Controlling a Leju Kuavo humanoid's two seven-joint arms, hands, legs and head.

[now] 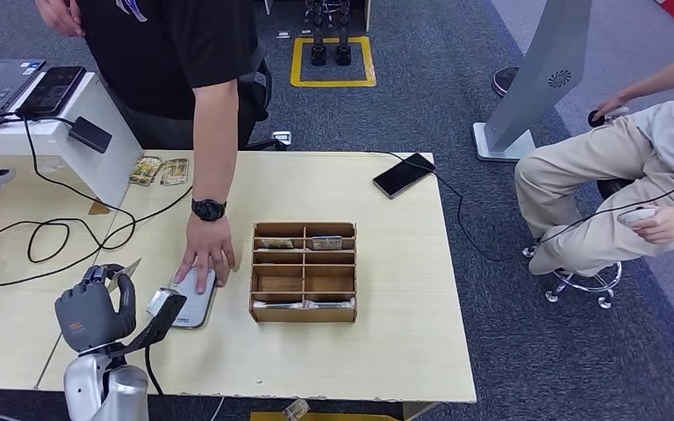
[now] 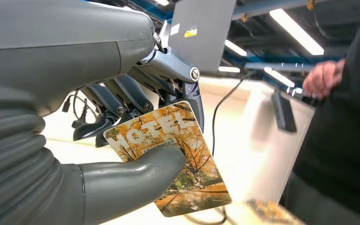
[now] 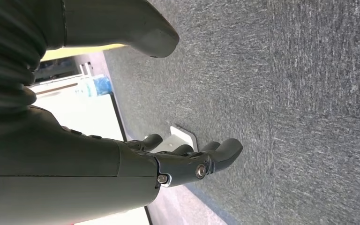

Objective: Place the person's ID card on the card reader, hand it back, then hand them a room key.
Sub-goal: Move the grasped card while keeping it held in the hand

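Pale wooden desk (image 1: 386, 263): left hand (image 1: 96, 307) pinches the autumn-printed hotel key card (image 2: 178, 159) between thumb and fingers, beside the person's hand (image 1: 204, 254) on the grey card reader (image 1: 189, 303). Right hand (image 3: 187, 161) hangs loosely spread, holding nothing. Present the card edge-first; maintain grip until taken

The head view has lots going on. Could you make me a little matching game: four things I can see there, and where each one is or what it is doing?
Things:
1. left hand
2. person's hand
3. black phone
4. wooden organizer box

States:
A. lies near the table's far edge with a cable running past it
B. holds a hotel card
C. stands mid-table, divided into compartments
D. rests on the grey card reader

Pairs: 1-B, 2-D, 3-A, 4-C
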